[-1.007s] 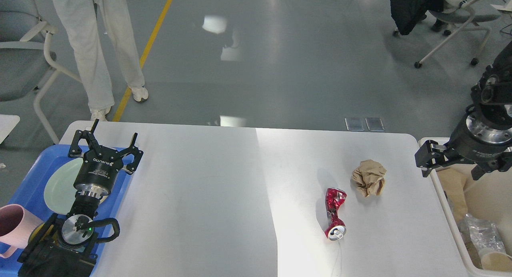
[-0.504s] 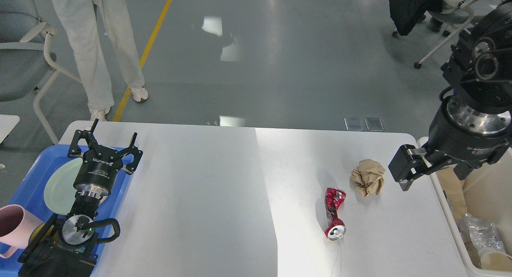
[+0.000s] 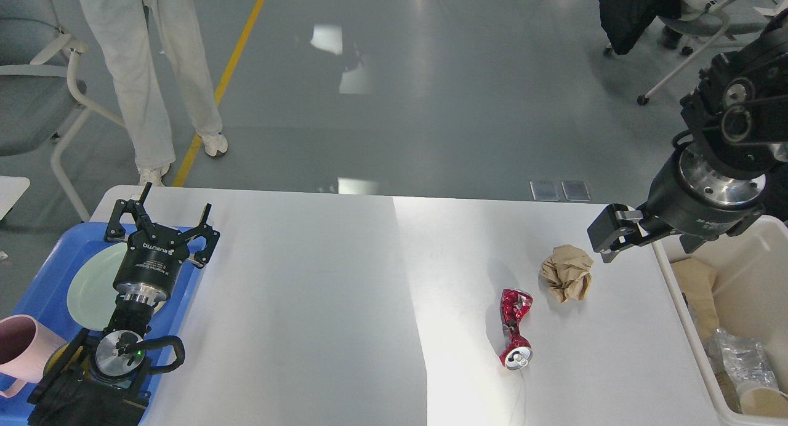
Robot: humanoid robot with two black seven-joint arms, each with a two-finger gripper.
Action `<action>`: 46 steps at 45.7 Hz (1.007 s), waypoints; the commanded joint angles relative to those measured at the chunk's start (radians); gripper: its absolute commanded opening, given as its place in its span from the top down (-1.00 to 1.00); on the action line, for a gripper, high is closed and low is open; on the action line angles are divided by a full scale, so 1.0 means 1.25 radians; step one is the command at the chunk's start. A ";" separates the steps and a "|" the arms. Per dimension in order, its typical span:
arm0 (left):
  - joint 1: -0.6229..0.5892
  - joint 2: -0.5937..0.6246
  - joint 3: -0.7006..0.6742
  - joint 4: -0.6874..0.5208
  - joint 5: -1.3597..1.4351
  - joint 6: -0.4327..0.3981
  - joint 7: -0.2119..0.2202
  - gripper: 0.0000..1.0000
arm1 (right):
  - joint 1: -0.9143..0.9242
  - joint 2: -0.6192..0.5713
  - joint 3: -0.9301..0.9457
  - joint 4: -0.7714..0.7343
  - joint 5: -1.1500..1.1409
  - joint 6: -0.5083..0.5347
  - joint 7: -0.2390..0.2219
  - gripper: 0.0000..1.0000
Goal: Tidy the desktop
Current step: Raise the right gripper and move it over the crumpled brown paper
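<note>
Head view: right tool (image 3: pixel 606 238) hovers just beside the paper ball (image 3: pixel 567 272) on the counter (image 3: pixel 308 303) (probably approaching it); whether it's open, I cannot tell. Left tool (image 3: pixel 161 220) gapes, empty.

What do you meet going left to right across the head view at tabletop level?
Pink mug → blue tray → left gripper → crushed red can → crumpled brown paper ball → right gripper → white bin.
</note>
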 commanded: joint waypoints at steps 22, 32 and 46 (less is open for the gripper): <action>0.000 0.000 0.000 -0.001 0.000 0.000 0.001 -0.93 | -0.367 -0.001 0.044 -0.444 0.012 -0.031 -0.001 -1.00; 0.000 0.000 0.000 0.000 0.000 0.000 0.001 -0.93 | -0.588 0.024 0.136 -0.644 0.009 -0.064 0.001 -1.00; 0.000 -0.002 0.000 0.000 0.000 0.000 0.001 -0.93 | -0.840 0.103 0.217 -0.823 -0.016 -0.220 -0.004 -1.00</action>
